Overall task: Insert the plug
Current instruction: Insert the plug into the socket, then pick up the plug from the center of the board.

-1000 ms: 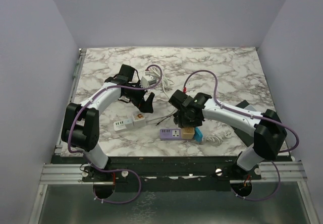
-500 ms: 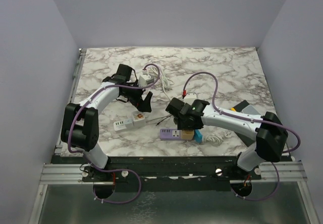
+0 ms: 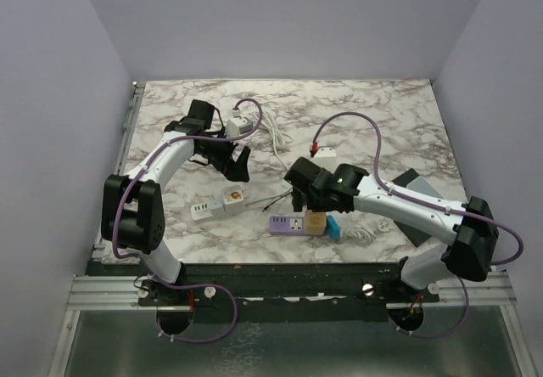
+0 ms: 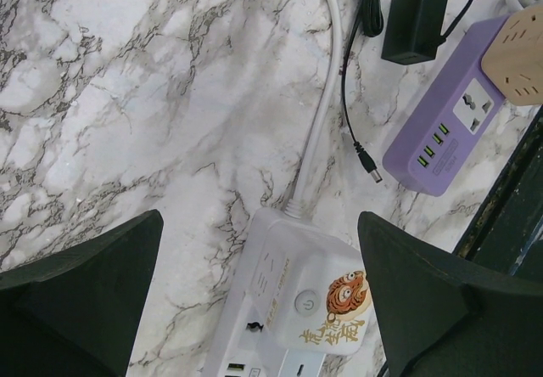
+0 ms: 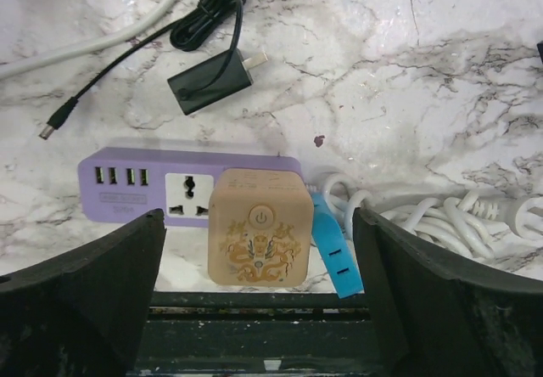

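Judging by the layout, the step in hand is taken to be the grasp of the tan cube; the black plug (image 5: pixel 210 82) lies flat on the marble table (image 5: pixel 424 71) — loose, not yet in any socket. The right gripper (image 5: pixel 256 217) is seen with its jaws spread wide and nothing between them; it hangs over the tan cube (image 5: pixel 254 234) seated on the purple power strip (image 5: pixel 127 182). The plug is found just beyond the strip's far edge, apart from it and left of the gap between the fingers, its prongs pointing to the upper right of the wrist view. A clean grasp is judged to need the jaws centred over the cube and closed across its flat sides. The left gripper (image 4: pixel 259 220) is likewise wide and empty, above the white power strip (image 4: pixel 293 296).
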Motion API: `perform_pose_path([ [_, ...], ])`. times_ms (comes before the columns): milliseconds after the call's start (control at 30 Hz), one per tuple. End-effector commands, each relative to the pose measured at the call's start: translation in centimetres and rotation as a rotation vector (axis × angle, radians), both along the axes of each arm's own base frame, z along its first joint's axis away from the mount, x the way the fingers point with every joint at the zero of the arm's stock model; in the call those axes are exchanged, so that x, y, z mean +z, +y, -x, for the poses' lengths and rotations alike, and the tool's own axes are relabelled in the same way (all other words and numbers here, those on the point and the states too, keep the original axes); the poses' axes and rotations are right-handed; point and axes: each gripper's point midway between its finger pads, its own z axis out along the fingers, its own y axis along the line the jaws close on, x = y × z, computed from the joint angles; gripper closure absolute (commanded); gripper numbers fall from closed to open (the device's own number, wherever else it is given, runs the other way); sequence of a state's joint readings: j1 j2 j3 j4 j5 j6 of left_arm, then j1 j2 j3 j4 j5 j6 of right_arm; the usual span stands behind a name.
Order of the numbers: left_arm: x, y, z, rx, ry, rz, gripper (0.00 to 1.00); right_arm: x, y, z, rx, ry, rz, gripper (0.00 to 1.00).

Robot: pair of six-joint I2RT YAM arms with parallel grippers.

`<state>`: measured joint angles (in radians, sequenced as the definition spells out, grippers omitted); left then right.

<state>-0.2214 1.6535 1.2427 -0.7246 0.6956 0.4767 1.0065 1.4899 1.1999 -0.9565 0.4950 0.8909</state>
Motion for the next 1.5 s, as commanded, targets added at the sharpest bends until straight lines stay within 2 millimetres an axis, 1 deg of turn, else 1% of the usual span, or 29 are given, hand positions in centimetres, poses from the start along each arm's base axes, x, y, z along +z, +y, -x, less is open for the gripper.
perform_pose_path([
  [0,1.3,0.2,0.0,-0.011,-0.009,0.006,0.01,2.8,-0.4,0.1,0.023,-0.052,-0.040,0.13],
  [67,1.5,0.2,-0.1,-0.007,-0.013,0.003,0.01,3.3,-0.4,0.6,0.034,-0.055,-0.083,0.32],
  [100,1.5,0.3,-0.1,-0.005,-0.015,-0.001,0.01,3.2,-0.4,0.9,0.042,-0.048,-0.103,0.44],
  [167,1.4,0.4,-0.1,-0.001,-0.013,-0.006,0.01,2.7,-0.2,1.6,0.055,-0.026,-0.132,0.68],
  [200,1.3,0.4,-0.1,0.001,-0.011,-0.008,0.01,2.3,-0.2,2.0,0.060,-0.013,-0.136,0.77],
  [333,1.3,0.5,-0.1,0.003,-0.007,-0.011,0.01,0.9,0.0,3.1,0.069,0.032,-0.120,0.95],
  [367,1.3,0.4,-0.1,0.003,-0.006,-0.010,0.01,0.6,0.1,3.3,0.072,0.041,-0.117,0.98],
  [400,1.3,0.4,-0.2,0.003,-0.006,-0.009,0.01,0.2,0.2,3.6,0.076,0.052,-0.115,0.98],
  [500,1.5,0.2,-0.2,0.001,-0.008,0.001,0.01,-0.9,0.5,4.1,0.083,0.076,-0.111,0.99],
  [600,1.6,0.1,-0.2,-0.002,-0.005,0.007,0.01,-2.0,0.3,4.5,0.074,0.102,-0.096,0.99],
  [767,1.4,0.3,-0.3,-0.004,-0.009,-0.001,0.01,-4.2,-0.9,6.1,0.051,0.161,-0.079,0.99],
  [833,1.4,0.3,-0.3,-0.004,-0.012,-0.002,0.01,-4.8,-1.4,6.5,0.044,0.176,-0.073,0.99],
  [933,1.6,0.2,-0.4,-0.007,-0.016,0.001,0.01,-4.7,-1.8,6.5,0.038,0.172,-0.054,0.99],
  [967,1.6,0.2,-0.4,-0.007,-0.016,0.002,0.01,-4.2,-1.9,6.2,0.039,0.158,-0.044,0.99],
  [1033,1.6,0.2,-0.4,-0.005,-0.017,0.000,0.01,-2.1,-1.3,5.0,0.049,0.109,-0.039,0.99],
  [1067,1.6,0.3,-0.4,-0.005,-0.018,-0.002,0.01,-0.6,-0.8,4.2,0.056,0.074,-0.048,0.96],
  [1100,1.7,0.3,-0.5,-0.004,-0.022,-0.006,0.01,1.1,-0.2,3.3,0.064,0.032,-0.058,0.89],
  [1167,1.9,0.5,-0.7,-0.004,-0.031,-0.014,0.01,4.7,0.9,1.4,0.076,-0.061,-0.085,0.75],
  [1233,2.2,0.5,-0.9,-0.005,-0.038,-0.022,0.01,7.6,1.9,-0.2,0.089,-0.138,-0.113,0.57],
  [1267,2.3,0.6,-1.0,-0.004,-0.040,-0.025,0.01,8.6,2.4,-0.9,0.102,-0.168,-0.126,0.48],
  [1300,2.5,0.6,-1.2,-0.003,-0.045,-0.028,0.01,9.1,2.7,-1.6,0.111,-0.190,-0.132,0.41],
  [1367,2.9,0.7,-1.4,0.000,-0.051,-0.036,0.01,8.8,3.2,-2.6,0.131,-0.196,-0.131,0.30],
  [1400,3.1,0.8,-1.5,0.003,-0.052,-0.042,0.01,8.2,3.5,-2.9,0.143,-0.181,-0.131,0.27],
  [1467,3.3,1.1,-1.6,0.007,-0.060,-0.049,0.01,6.5,4.1,-3.1,0.179,-0.148,-0.110,0.24],
])
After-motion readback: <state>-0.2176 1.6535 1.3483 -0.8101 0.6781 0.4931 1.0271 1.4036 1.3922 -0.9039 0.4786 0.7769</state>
